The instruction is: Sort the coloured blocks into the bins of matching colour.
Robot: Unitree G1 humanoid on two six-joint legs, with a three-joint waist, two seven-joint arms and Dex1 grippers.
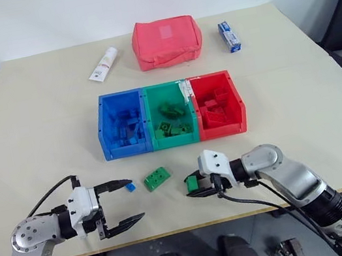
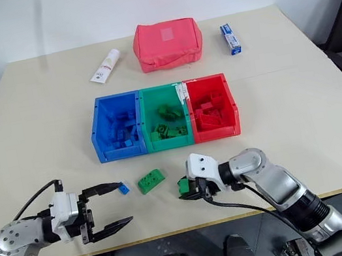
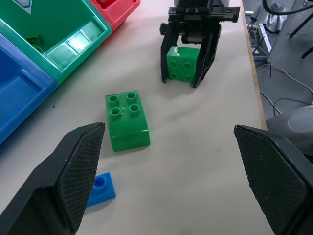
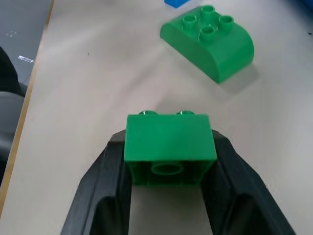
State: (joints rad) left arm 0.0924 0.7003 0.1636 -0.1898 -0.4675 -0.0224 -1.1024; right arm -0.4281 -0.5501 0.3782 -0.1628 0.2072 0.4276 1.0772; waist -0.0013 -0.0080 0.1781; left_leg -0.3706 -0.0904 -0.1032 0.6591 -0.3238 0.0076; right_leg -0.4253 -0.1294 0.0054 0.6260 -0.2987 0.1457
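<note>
My right gripper (image 1: 193, 186) is shut on a small green block (image 4: 169, 147) low over the table near its front edge; the same block (image 3: 183, 63) shows between the black fingers in the left wrist view. A wider green block (image 1: 157, 179) lies loose just to its left, and a tiny blue block (image 1: 130, 187) lies beyond that. My left gripper (image 1: 133, 201) stands open beside the blue block, holding nothing. The blue bin (image 1: 103, 140), green bin (image 1: 174, 142) and red bin (image 1: 239, 106) stand in a row at mid table, each with blocks of its own colour inside.
At the back of the table lie a red fabric pouch (image 1: 166, 41), a white tube (image 1: 103, 65) and a blue-and-white carton (image 1: 229, 36). Both grippers work close to the table's front edge (image 1: 176, 230).
</note>
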